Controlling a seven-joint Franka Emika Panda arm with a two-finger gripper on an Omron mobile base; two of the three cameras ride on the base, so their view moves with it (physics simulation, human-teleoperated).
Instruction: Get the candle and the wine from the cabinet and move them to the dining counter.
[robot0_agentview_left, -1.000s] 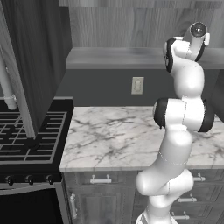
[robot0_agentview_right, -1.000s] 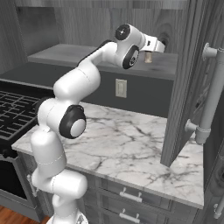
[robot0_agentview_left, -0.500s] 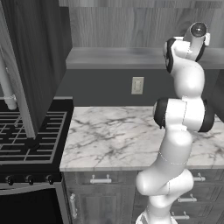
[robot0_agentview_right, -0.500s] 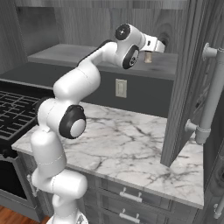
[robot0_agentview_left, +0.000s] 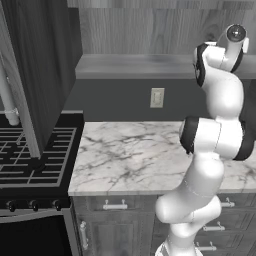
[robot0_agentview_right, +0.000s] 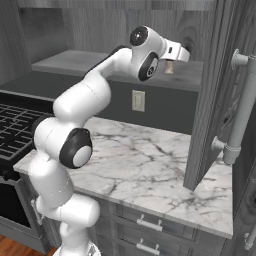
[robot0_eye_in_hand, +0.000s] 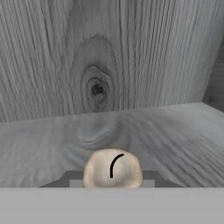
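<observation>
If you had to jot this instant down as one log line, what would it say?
stage: fetching candle | claw: shut on candle, inside open cabinet above shelf | wine: unseen | worktop: bare marble

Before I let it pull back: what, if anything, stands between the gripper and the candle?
Nothing visible does. The gripper is already at the candle, which sits right between its fingertips on the cabinet shelf, and the jaws look closed on it.

You have one candle (robot0_eye_in_hand: 113, 169) on the cabinet (robot0_eye_in_hand: 131, 127) shelf, one wall outlet (robot0_agentview_left: 157, 97), two open doors (robot0_agentview_left: 37, 65), one stove (robot0_agentview_left: 30, 160).
</observation>
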